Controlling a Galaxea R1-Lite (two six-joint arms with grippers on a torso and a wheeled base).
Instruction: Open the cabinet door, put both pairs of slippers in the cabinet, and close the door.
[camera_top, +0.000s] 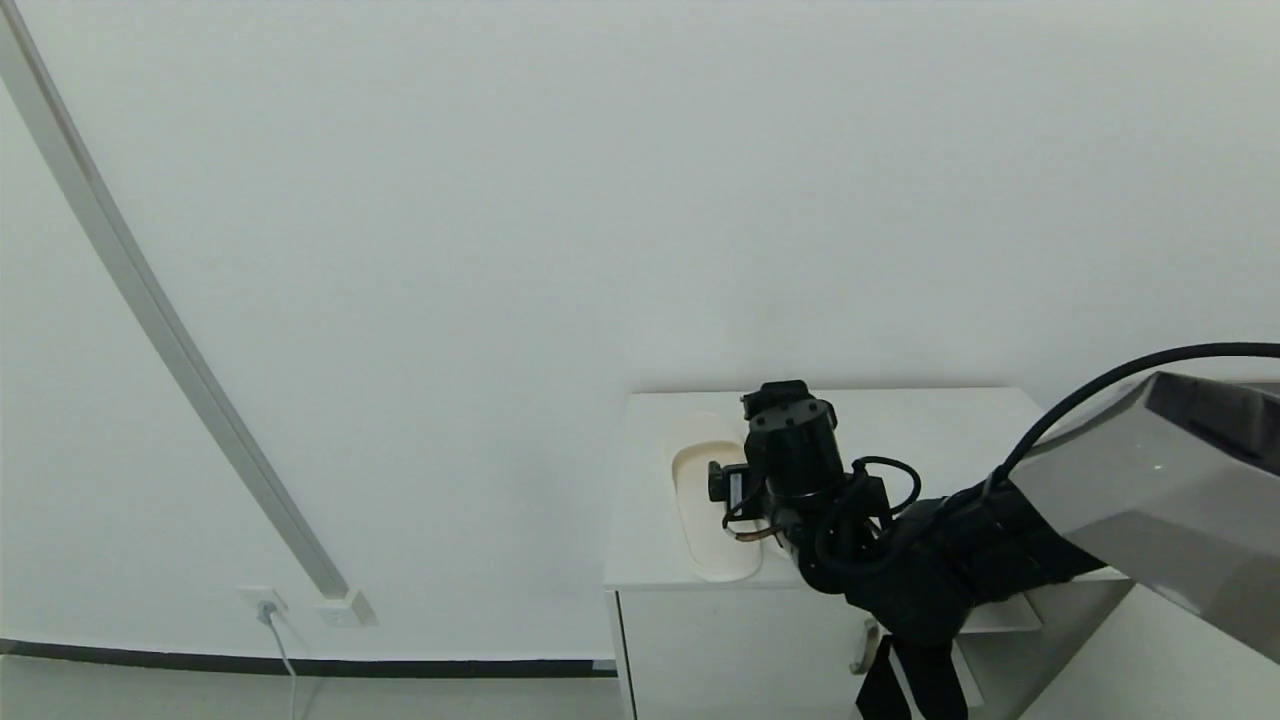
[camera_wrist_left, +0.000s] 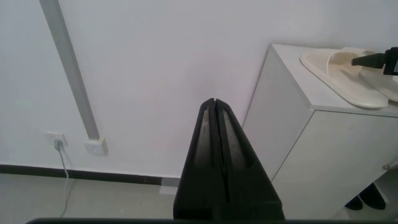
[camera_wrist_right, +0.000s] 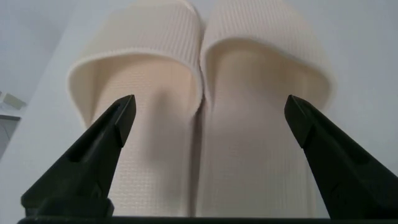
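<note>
Low and right of centre in the head view, the right pincer (camera_wrist_right: 210, 102) gapes wide, holding nothing, over cream slippers (camera_wrist_right: 249, 162) atop the white cabinet (camera_top: 740, 640). The left pincer (camera_wrist_left: 215, 106) is closed, empty.

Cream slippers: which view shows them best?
Right wrist view: both cream slippers lie side by side, close up, between the open jaws. The head view shows one on the cabinet, the right arm covering the rest; the left wrist view catches them farther off.

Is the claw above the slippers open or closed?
Open. On the right gripper the two black fingers stand far apart, with the cream slippers showing in the gap between them.
</note>
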